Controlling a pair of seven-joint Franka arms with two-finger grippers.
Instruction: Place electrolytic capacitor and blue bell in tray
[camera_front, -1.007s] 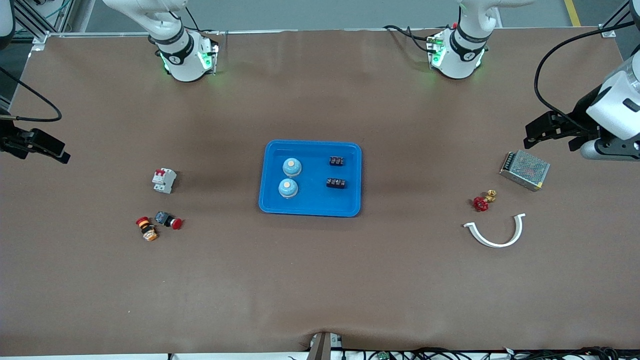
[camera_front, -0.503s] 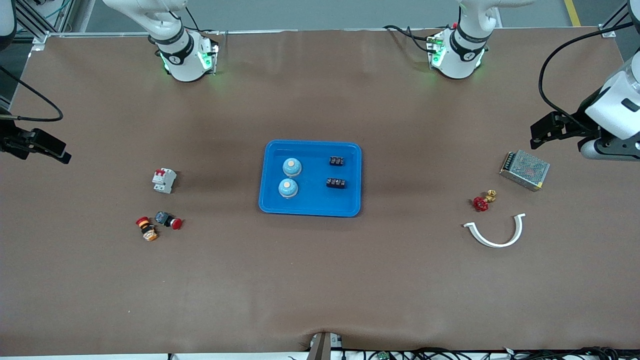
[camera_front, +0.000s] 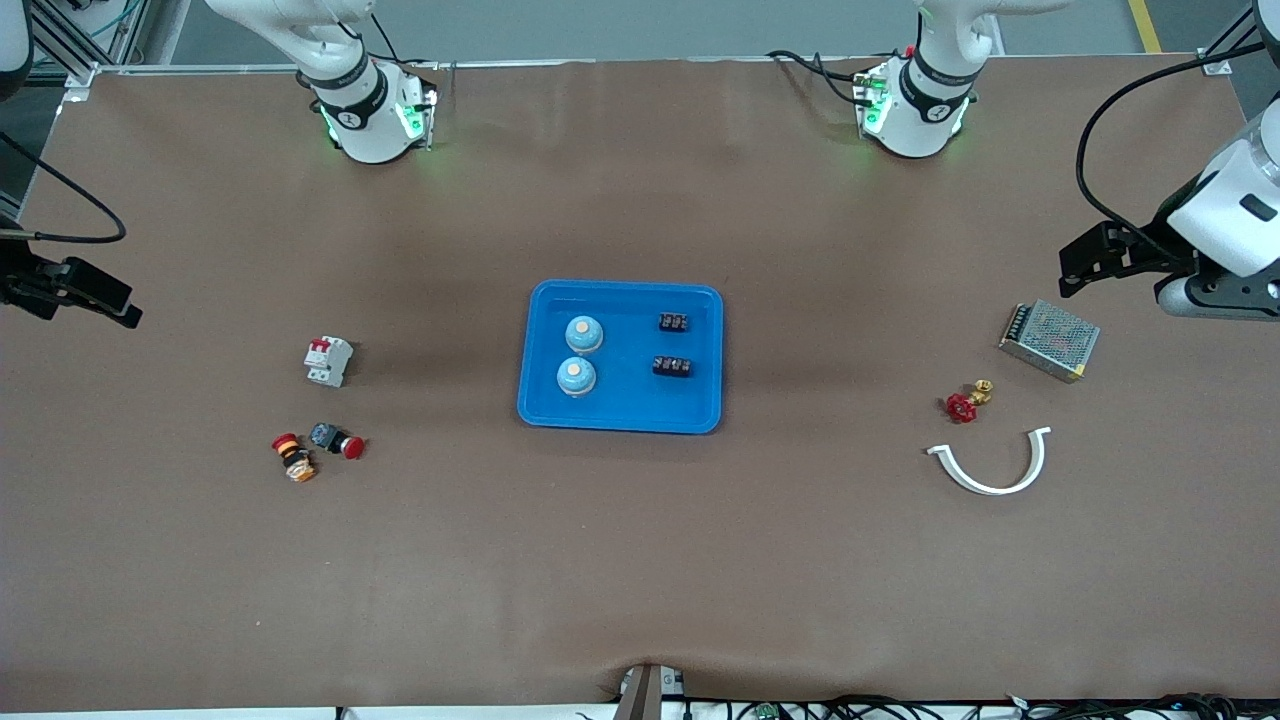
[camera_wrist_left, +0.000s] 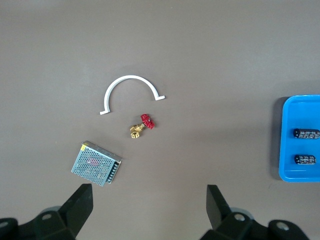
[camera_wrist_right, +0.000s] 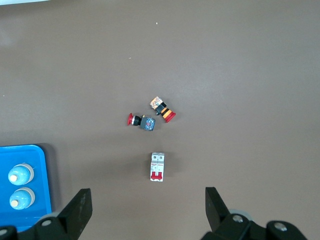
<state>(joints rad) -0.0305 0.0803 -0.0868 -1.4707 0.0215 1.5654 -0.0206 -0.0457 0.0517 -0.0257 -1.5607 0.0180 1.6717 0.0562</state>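
Front view, centre of frame: the blue tray (camera_front: 620, 426) is sitting flat on the brown table. Two pale-blue bells (camera_front: 583, 333) (camera_front: 575, 376) are standing upright inside it on the side toward the right arm. Two small black parts (camera_front: 674, 322) (camera_front: 673, 367) are lying inside it on the side toward the left arm. I cannot tell from here whether these are the capacitors. So the task's things are looking placed already. The left gripper (camera_front: 1075, 270) is hanging at the frame's edge at the left arm's end, over bare table just above the mesh box (camera_front: 1049, 340). Its fingers are spread wide and carrying nothing. The right gripper (camera_front: 120, 305) is waiting at the other edge of the frame, well apart from the breaker (camera_front: 328, 360). Its fingers are likewise spread wide and empty. Handling judgement: the bells are looking light and rigid, with smooth domes likely to slip, so a grip low across the base would be safer. The black parts are looking small, stiff and light, best pinched across the short sides. The tray's rim is shallow, so anything released inside it should go down low and gently.
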